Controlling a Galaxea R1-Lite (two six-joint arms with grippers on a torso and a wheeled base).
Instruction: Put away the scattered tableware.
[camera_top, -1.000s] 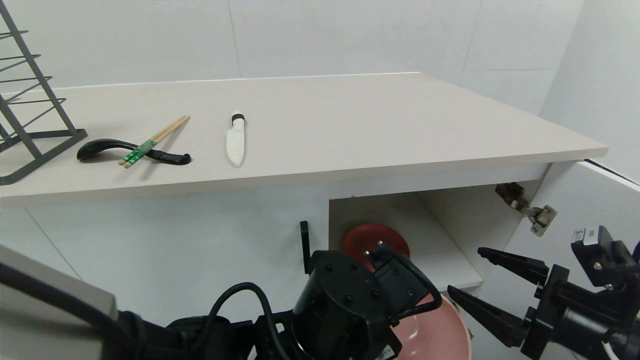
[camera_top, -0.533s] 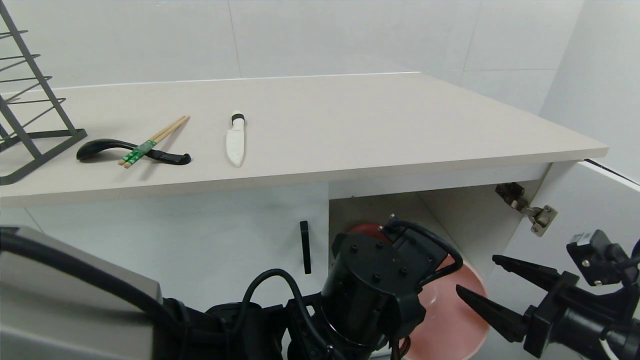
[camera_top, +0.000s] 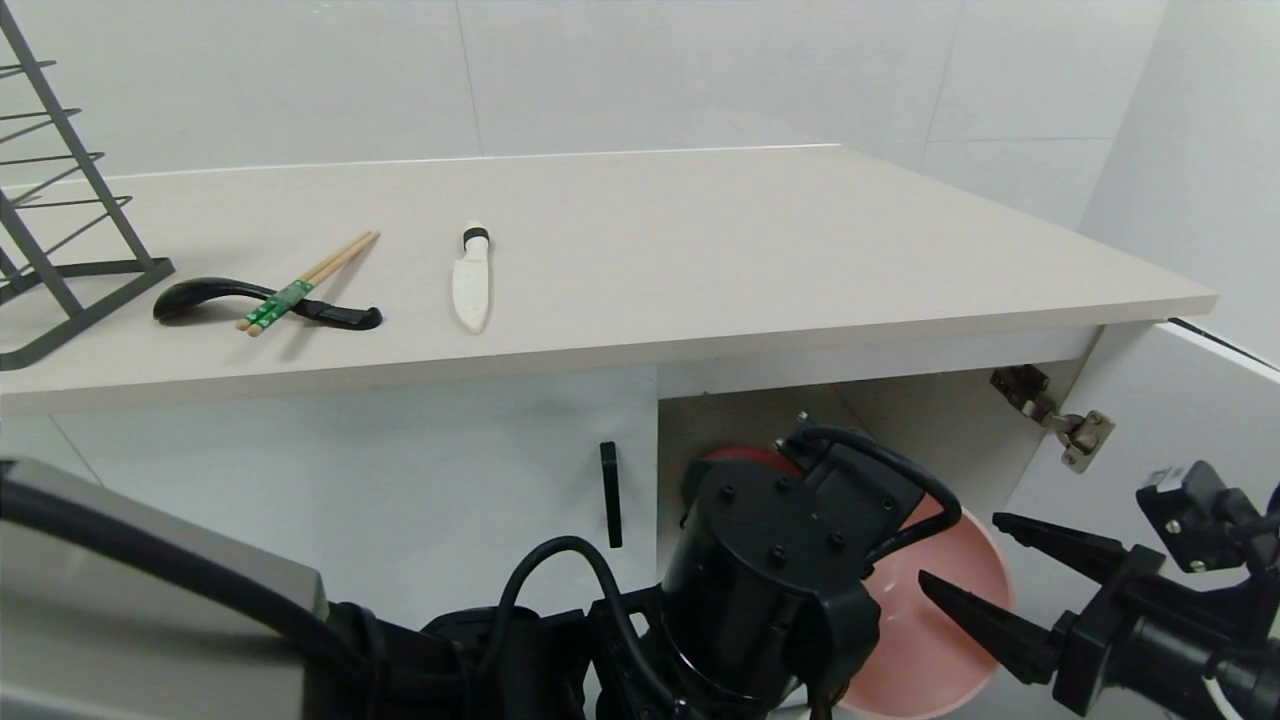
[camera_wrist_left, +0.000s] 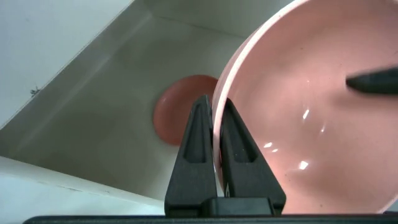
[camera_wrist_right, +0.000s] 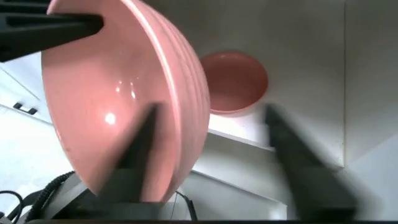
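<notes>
My left gripper (camera_wrist_left: 214, 102) is shut on the rim of a pink bowl (camera_wrist_left: 311, 124), which it holds tilted at the mouth of the open lower cabinet (camera_top: 900, 450). A red bowl (camera_top: 745, 455) sits on the shelf inside, just behind it. My right gripper (camera_top: 958, 548) stands open beside the pink bowl (camera_top: 930, 620), one finger in front of its hollow, not touching. In the right wrist view the pink bowl (camera_wrist_right: 124, 106) is close, with the red bowl (camera_wrist_right: 233, 81) beyond it. On the counter lie a black spoon (camera_top: 200, 295), chopsticks (camera_top: 310, 280) and a cream knife (camera_top: 472, 280).
A dark wire rack (camera_top: 50, 200) stands at the counter's left end. The cabinet door (camera_top: 1180, 400) hangs open on the right, hinge (camera_top: 1075, 435) showing. A black handle (camera_top: 610, 495) marks the closed door to the left.
My left arm has carried the pink bowl up and to the right, closer to the cabinet shelf. The right gripper has shifted slightly right and stays open.
</notes>
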